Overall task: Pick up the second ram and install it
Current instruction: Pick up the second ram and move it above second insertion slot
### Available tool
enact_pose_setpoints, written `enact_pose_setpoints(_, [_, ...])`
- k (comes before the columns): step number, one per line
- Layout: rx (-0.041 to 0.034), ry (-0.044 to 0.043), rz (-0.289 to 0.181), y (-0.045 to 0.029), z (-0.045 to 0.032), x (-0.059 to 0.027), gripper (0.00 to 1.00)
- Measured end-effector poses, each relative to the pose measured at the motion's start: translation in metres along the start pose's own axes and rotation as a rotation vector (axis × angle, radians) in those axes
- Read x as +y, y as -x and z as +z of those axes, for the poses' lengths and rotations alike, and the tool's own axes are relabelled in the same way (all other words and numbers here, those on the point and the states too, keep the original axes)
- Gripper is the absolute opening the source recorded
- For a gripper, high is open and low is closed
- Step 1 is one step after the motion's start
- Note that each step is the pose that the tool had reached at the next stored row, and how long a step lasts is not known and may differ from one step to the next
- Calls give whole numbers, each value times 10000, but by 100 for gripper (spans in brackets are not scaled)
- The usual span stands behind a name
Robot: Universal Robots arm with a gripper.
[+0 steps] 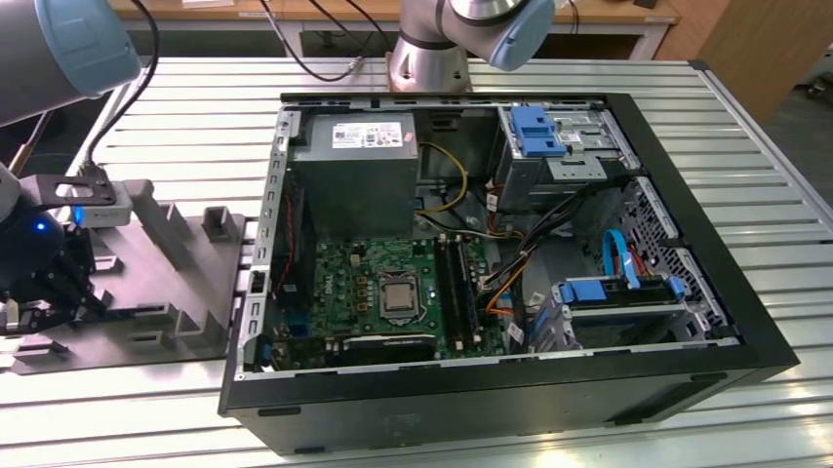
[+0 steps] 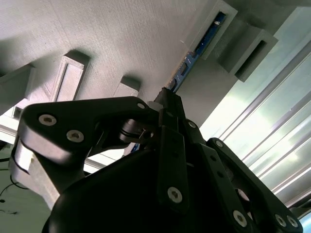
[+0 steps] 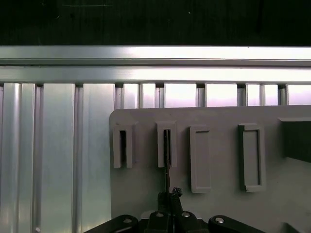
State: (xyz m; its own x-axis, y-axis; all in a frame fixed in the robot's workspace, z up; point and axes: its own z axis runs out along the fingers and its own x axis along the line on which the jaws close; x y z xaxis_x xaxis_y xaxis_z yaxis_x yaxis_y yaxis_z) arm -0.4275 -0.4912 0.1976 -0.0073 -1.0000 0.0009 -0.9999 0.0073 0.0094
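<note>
The second ram (image 2: 195, 54) is a thin bluish strip standing on edge in a grey slotted holder (image 3: 166, 141) on the grey fixture plate (image 1: 176, 283). In the first wrist view the ram (image 3: 166, 167) shows edge-on as a dark line running from the holder to my fingertips. My gripper (image 2: 165, 94) is shut on the near end of the ram, its black fingers pressed together around it. The gripper (image 3: 169, 194) sits just off the holder's end. In the exterior view the gripper (image 1: 39, 297) hangs low over the fixture at the far left.
An open black computer case (image 1: 677, 370) lies at the exterior view's right of the fixture. Inside it are the green motherboard (image 1: 365, 283), long black slots (image 1: 456, 283) and loose cables. Other grey holders (image 3: 250, 158) stand on the fixture. The arm's base (image 1: 430, 54) is behind the case.
</note>
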Motion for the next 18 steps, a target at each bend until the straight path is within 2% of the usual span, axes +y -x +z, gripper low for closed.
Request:
enact_pose_setpoints(5, [2, 3, 0, 0, -28, 1, 12])
enact_pose_setpoints(16, [1, 1, 0, 0, -33, 1, 12])
enact_pose_setpoints(17, [-9, 2, -1, -1, -34, 1, 12])
enact_pose_setpoints(18, [-54, 6, -2, -1, -37, 1, 12])
